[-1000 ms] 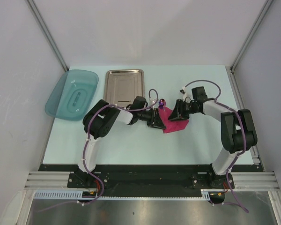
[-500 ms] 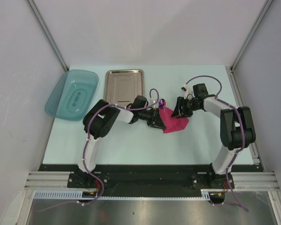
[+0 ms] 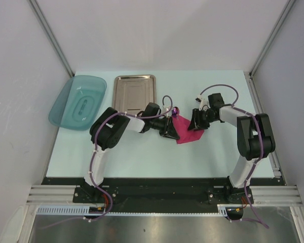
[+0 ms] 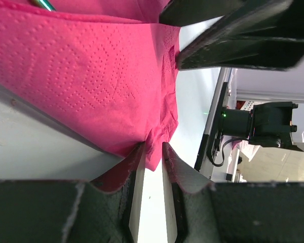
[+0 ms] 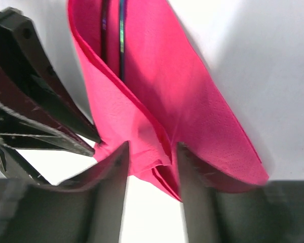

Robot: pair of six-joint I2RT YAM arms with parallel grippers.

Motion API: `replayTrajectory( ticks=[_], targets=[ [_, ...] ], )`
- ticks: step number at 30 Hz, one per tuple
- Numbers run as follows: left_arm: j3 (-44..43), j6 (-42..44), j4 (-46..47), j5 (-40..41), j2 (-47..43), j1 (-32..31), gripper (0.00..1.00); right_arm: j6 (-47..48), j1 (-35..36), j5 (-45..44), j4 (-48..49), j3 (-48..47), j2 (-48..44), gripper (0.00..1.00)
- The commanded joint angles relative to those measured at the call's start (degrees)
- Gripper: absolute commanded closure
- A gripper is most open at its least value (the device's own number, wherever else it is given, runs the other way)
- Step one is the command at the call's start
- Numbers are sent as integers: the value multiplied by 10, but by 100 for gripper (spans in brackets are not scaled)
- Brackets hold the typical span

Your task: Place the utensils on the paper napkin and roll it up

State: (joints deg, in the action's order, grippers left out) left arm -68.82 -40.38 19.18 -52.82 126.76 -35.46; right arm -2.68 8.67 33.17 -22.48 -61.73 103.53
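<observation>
The magenta paper napkin [image 3: 188,132] lies folded over the utensils between my two grippers. The purple spoon's bowl [image 3: 176,111] sticks out at its far edge. Two slim handles [image 5: 120,35] show inside the fold in the right wrist view, and a teal handle tip [image 4: 42,4] shows in the left wrist view. My left gripper [image 3: 170,129] [image 4: 152,151] is at the napkin's left side, nearly closed with a corner of the napkin [image 4: 81,76] between its tips. My right gripper [image 3: 196,121] [image 5: 149,154] is open, its jaws either side of the napkin's folded edge [image 5: 157,162].
A rectangular steel tray [image 3: 135,91] lies behind the left arm. A teal translucent dish [image 3: 78,101] sits at the table's far left edge. The two grippers face each other closely; the left one's dark fingers [image 5: 35,101] fill the left of the right wrist view.
My right gripper has shifted slightly right and turned a little at the napkin's right edge. The left gripper and the napkin's left side have stayed put.
</observation>
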Motion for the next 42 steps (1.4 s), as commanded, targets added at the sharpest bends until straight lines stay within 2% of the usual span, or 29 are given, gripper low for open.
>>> replayTrajectory(
  ticks=[1, 2, 5, 10, 12, 13, 18, 29, 31, 38, 41, 42],
  targets=[
    [-9, 34, -13, 39, 9, -5, 73, 19, -8, -4, 1, 7, 15, 65],
    [-9, 34, -13, 38, 8, -5, 73, 21, -9, -4, 1, 11, 15, 81],
    [-1, 31, 0, 30, -5, -2, 73, 24, -13, -8, 2, 15, 13, 100],
    [37, -18, 116, 28, -91, 21, 64, 22, -18, -21, 8, 23, 17, 100],
    [39, -43, 142, 31, -97, 39, 63, 18, -19, -27, 9, 26, 19, 100],
    [38, -67, 150, 33, -95, 48, 62, 17, -19, -30, 10, 26, 20, 100],
    [3, -81, 143, 41, -74, 45, 61, 12, -19, -30, 7, 28, 14, 100],
    [-65, -125, 178, 69, 29, 28, 61, 8, -19, -27, 9, 38, 12, 100],
    [-77, -123, 171, 80, 40, 29, 62, 7, -19, -26, 9, 38, 13, 100],
    [-112, -53, 52, 123, 68, 32, 76, 1, -20, -18, 2, 34, 6, 99],
    [-115, -39, 28, 126, 70, 32, 81, -2, -20, -4, -9, 22, -9, 91],
    [-114, -37, 29, 125, 71, 32, 82, -3, -19, 1, -11, 11, -14, 83]
  ],
)
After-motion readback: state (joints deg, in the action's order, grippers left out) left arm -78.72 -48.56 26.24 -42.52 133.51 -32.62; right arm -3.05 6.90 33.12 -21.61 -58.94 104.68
